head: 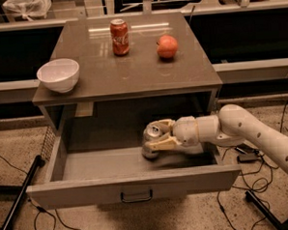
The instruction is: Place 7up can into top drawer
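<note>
We see our cream-coloured gripper (157, 134) reaching in from the right, its two tapered fingers opening on either side of the 7up can (151, 142), a smooth silvery cylinder with a shiny top. The can is upright inside the open top drawer (85, 192), right of its middle. This shallow grey tray has flat walls, and bare floor stretches left of the can. Its front panel bears a small dark handle (136, 196). Above, the smooth brown table (132, 76) carries a red cola can (119, 37), a round red fruit (167, 46) and a white bowl (58, 75).
</note>
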You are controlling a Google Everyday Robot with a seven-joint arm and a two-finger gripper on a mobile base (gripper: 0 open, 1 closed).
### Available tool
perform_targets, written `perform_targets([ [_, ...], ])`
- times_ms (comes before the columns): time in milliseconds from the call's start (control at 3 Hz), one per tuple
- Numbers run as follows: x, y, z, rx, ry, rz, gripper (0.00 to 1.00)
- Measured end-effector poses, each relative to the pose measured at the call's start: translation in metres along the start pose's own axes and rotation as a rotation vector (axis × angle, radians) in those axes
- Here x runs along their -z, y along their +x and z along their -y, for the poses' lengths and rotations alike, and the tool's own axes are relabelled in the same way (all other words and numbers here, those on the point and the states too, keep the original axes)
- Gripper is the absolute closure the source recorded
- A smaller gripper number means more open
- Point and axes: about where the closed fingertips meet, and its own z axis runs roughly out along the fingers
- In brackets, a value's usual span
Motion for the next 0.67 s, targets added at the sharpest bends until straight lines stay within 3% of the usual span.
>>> perform_targets([
  [333,-0.002,0.0,-0.001,0.0,-0.004,0.001,0.04],
  [667,-0.003,-0.012,-0.003,0.029,-0.034,0.001,0.0],
])
